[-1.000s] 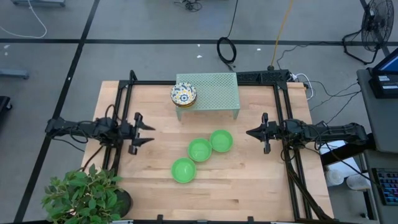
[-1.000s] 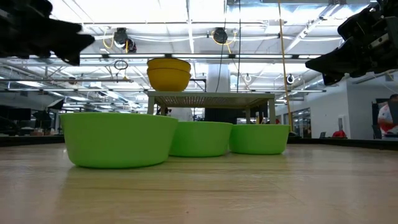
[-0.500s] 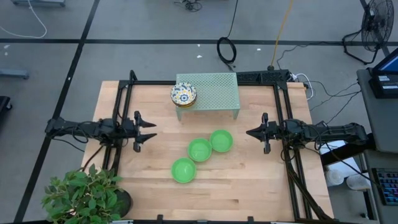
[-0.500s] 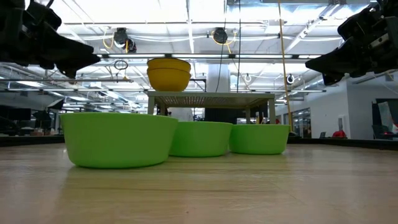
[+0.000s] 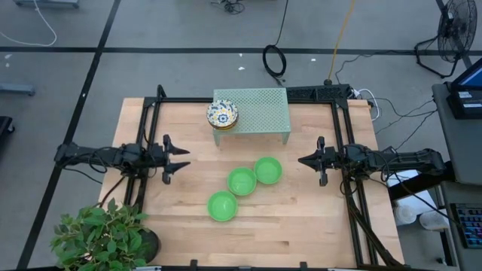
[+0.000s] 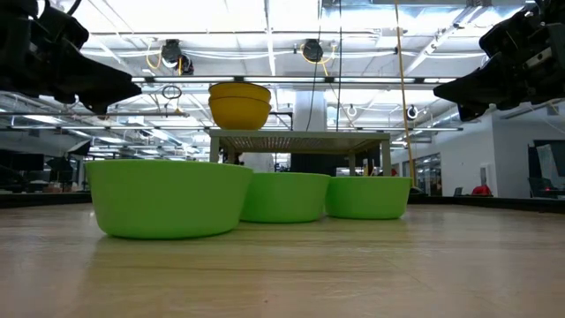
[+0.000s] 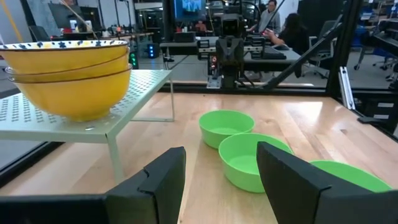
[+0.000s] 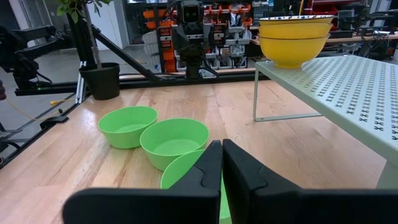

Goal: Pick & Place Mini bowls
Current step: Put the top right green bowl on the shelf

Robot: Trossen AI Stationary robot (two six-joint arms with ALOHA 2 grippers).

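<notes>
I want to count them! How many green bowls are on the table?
3: one green bowl nearest the front edge, one in the middle, one closest to the rack. None seems hidden.

left hand shifted slightly toward table centre, fingers still the same width apart

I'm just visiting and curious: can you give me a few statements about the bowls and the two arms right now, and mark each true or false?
1. Three green bowls sit on the table. True.
2. The patterned bowls are stacked on the mesh rack. True.
3. The left gripper holds a green bowl. False: it hangs open and empty.
4. The right gripper is wide open. False: its fingers are shut together.
5. The rack lies on its side. False: it stands upright.
</notes>
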